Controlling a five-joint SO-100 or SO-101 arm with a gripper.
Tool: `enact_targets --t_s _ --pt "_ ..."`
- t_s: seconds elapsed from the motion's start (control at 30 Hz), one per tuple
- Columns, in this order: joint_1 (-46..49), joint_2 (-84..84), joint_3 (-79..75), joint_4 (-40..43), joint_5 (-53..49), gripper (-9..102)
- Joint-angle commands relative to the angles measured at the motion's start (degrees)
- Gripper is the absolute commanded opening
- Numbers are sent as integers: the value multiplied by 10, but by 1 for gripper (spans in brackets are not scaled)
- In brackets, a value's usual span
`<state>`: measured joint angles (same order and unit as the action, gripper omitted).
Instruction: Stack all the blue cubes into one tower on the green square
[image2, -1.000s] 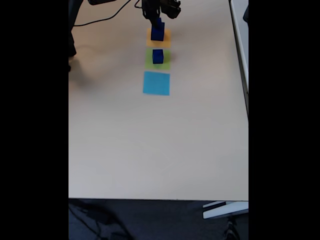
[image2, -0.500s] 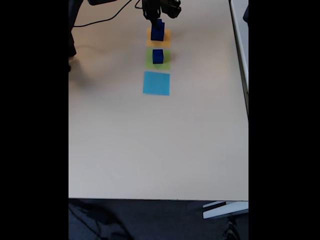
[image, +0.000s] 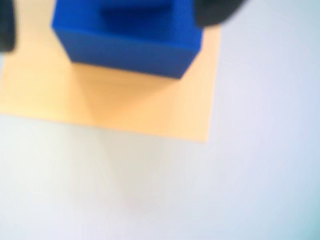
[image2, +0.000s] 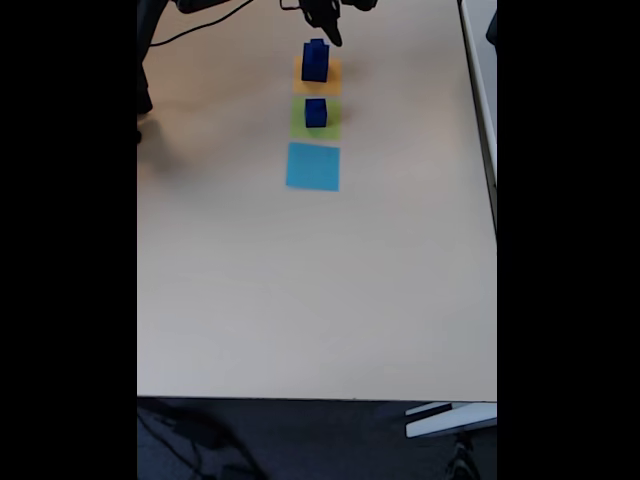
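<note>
In the fixed view a large blue cube (image2: 315, 66) stands on the orange square (image2: 317, 84) at the far end of the table, with a small blue cube (image2: 318, 45) on top of it. Another blue cube (image2: 316, 112) sits on the green square (image2: 316, 122) just in front. My gripper (image2: 328, 28) hangs above and slightly behind the orange-square stack, apart from it. The wrist view looks down on the large cube (image: 125, 45) and the orange square (image: 110, 105); the gripper (image: 112, 17) is open, its dark fingertips (image: 220, 10) wide apart at the top edges.
A flat light-blue square (image2: 313, 166) lies in front of the green one. A black cable (image2: 200, 40) runs across the far left of the beige table (image2: 320, 300). The table's right edge (image2: 488, 150) is near a white frame.
The gripper has let go of the small cube on top of the large one and risen up and back from the stack. The cubes have not moved.
</note>
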<state>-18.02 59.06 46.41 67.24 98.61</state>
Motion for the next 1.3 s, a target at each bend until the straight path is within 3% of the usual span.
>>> enact_targets --t_s 0.0,0.1,0.5,1.27 --pt "18 54 -41 -25 -25 25" --pt "31 63 -34 -26 -37 29" --pt "103 147 127 -30 -82 19" --pt "146 215 361 -142 -136 16"
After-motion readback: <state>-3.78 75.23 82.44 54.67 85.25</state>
